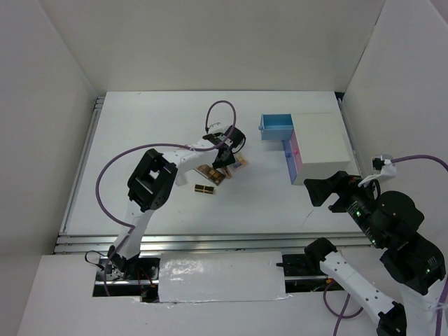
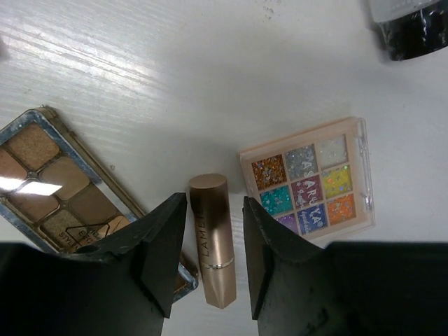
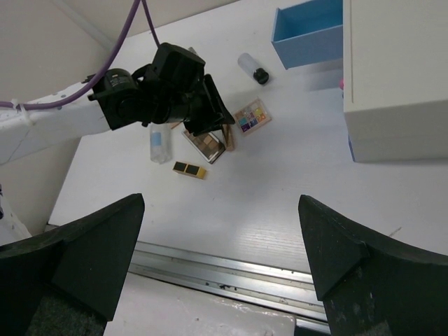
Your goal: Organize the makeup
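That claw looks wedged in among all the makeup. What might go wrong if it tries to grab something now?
1. The left gripper has its open fingers either side of the rose-gold stick. The brown palette lies right by one finger, so closing may shove or pinch it too.
2. The glitter palette sits close to the other finger and may get nudged.
3. The stick looks smooth and rounded, so it may slip or roll out.

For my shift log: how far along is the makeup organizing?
Barely begun. Done: only the blue drawer stands open, with nothing visible inside. In hand: the open left gripper straddles the rose-gold stick, not closed on it. Left: brown palette, glitter palette, black-capped bottle, clear bottle and black-gold tube all lie on the table. The right gripper hangs open, empty.
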Controlling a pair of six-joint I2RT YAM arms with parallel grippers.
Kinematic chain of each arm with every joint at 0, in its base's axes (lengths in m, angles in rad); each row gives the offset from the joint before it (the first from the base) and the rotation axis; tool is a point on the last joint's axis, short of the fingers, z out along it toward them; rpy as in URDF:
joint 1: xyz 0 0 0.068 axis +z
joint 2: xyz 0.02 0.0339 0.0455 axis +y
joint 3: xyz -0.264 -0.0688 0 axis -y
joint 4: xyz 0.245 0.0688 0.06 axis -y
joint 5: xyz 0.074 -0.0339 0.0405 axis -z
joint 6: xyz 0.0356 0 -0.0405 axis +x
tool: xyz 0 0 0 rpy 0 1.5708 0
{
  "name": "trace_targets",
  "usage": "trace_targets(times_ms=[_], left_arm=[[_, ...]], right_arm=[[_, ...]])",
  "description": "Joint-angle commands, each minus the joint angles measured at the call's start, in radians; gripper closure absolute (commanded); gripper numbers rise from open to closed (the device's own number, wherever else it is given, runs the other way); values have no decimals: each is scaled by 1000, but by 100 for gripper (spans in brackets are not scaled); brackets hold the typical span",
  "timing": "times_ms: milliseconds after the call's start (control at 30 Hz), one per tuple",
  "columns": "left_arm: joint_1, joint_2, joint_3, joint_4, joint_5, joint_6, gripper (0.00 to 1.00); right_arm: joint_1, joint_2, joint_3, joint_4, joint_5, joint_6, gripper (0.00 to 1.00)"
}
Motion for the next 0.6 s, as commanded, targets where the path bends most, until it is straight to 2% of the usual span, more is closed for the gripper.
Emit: trace_targets(times_ms=[0, 67, 367, 467, 567], left_arm=[[-5, 19, 43, 2, -7, -11, 51], [-5, 24, 45, -11, -10, -15, 57], [-5, 24, -9, -12, -24, -31, 57], [-5, 35, -12, -12, -18, -31, 62], [-5, 33, -17, -8, -10, -32, 86]], right_arm=[[-6, -12, -1, -4, 17, -20, 1], [-4, -12, -1, -6, 19, -21, 1], [-4, -18, 14, -20, 35, -24, 1], [-3, -18, 23, -26, 40, -24, 1], [-4, -22, 36, -32, 46, -24, 1]])
